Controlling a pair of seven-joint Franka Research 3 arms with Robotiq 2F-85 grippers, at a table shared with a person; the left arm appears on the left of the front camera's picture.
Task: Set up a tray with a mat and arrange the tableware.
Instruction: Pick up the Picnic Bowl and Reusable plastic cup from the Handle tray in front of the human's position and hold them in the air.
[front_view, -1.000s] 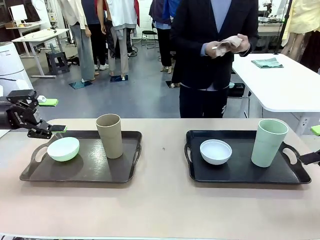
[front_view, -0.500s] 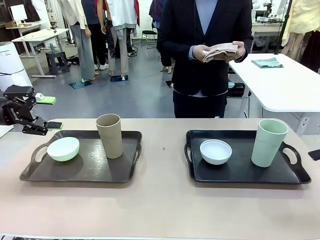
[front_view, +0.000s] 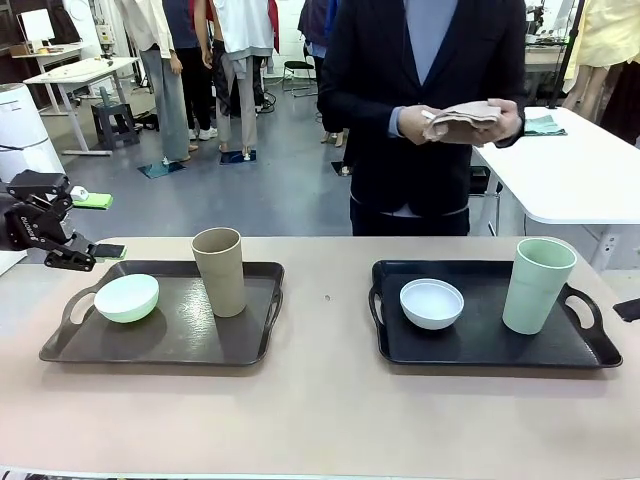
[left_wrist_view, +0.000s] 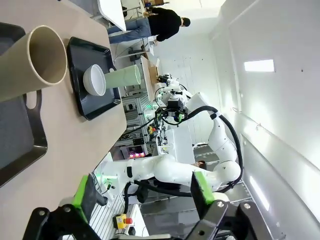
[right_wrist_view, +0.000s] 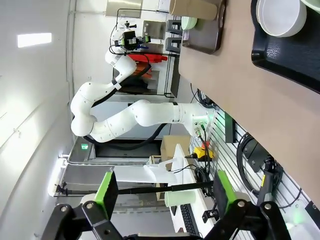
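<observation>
A brown tray (front_view: 180, 345) at the left holds the pale mint bowl (front_view: 126, 297) and the tan cup (front_view: 219, 271). On the black tray (front_view: 480, 350) at the right sit the white-grey bowl (front_view: 432, 303) and the pale green cup (front_view: 537, 285). Across the table a person holds a folded tan mat (front_view: 465, 120) in both hands. My left gripper (front_view: 100, 226) hangs open just beyond the brown tray's far left corner; its own view shows the gripper (left_wrist_view: 142, 195) with nothing in it. My right gripper (right_wrist_view: 165, 192) is open and empty, and a dark tip of it (front_view: 630, 309) shows past the black tray's right handle.
A white table (front_view: 570, 170) with a green cloth stands behind at the right. Bare tabletop (front_view: 325, 300) separates the two trays and runs along the near edge. In the left wrist view the tan cup (left_wrist_view: 30, 60) is near and the black tray (left_wrist_view: 92, 107) lies beyond it.
The left gripper drew back from the brown tray's corner, then stayed still. The right gripper stayed at the right edge. The person lowered the folded mat.
</observation>
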